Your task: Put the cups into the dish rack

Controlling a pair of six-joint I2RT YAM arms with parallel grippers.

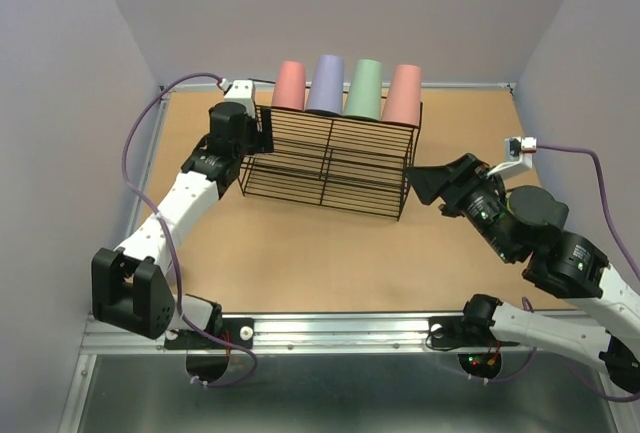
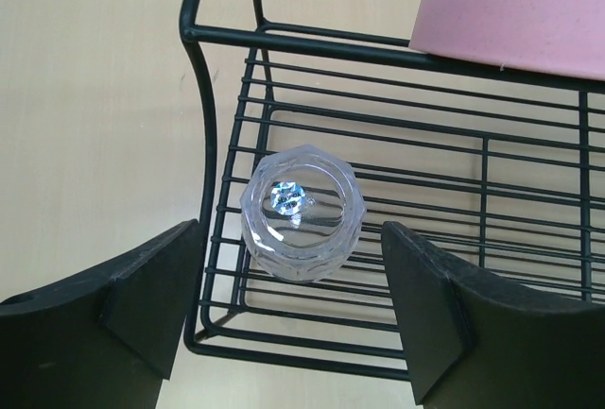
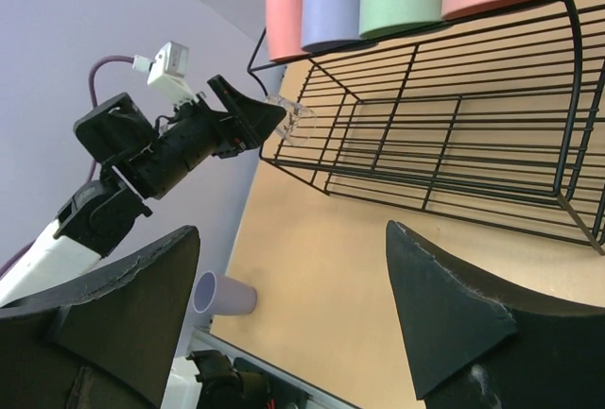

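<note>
Plainly unclenched, the left gripper (image 2: 291, 234) holds its jaws wide on either side of the clear cup (image 2: 302, 213), touching nothing. That cup sits, apparently upended, on the slats at the left end of the dish rack (image 2: 227, 41), near a pink cup (image 2: 520, 3). The right gripper (image 3: 293, 231) gapes empty beside the rack's right end.

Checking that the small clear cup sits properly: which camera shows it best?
The left wrist view: it looks straight down on the clear cup standing on the dish rack slats. The right wrist view shows only a faint glassy shape at the rack's end; in the top external view I cannot make it out.
</note>
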